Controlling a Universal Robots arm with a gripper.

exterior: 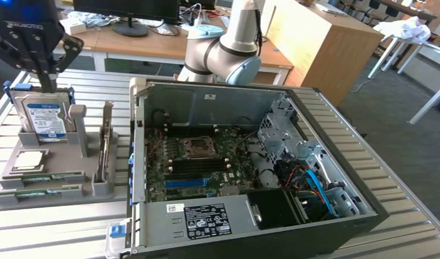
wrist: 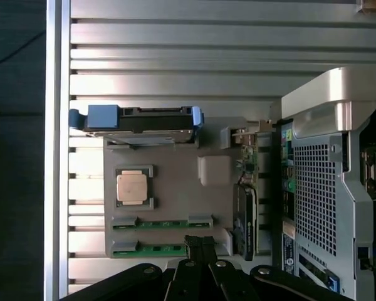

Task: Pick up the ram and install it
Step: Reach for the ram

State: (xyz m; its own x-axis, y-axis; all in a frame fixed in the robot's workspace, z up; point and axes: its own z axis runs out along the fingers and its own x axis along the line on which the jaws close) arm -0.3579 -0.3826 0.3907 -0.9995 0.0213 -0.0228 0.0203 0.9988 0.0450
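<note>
table [exterior: 61,232] [wrist: 175,56]: slatted metal, everything's parked on it
PC case [exterior: 205,102] [wrist: 319,188]: side panel off, motherboard [exterior: 176,178] in plain sight
arm [exterior: 227,51]: elbow sits at 12 o'clock of the case in the exterior view
holder [exterior: 68,156] [wrist: 175,182]: grey parts tray at 9 o'clock of the case
hard drive [exterior: 47,116] [wrist: 141,122]: upright at the holder's 12 o'clock end
gripper [exterior: 47,86] [wrist: 200,239]: up above the holder, tips in front of the hard drive's top edge, fingers pressed together with nothing in them
expansion card [exterior: 105,151] [wrist: 244,219]: on edge at the holder's 3 o'clock side
ram stick [exterior: 43,177] [wrist: 163,222]: on edge in its slot, 6 o'clock of the CPU [exterior: 29,161] [wrist: 135,188]
other ram stick [exterior: 40,192] [wrist: 147,249]: on edge too, just beside the first at its 6 o'clock
</note>
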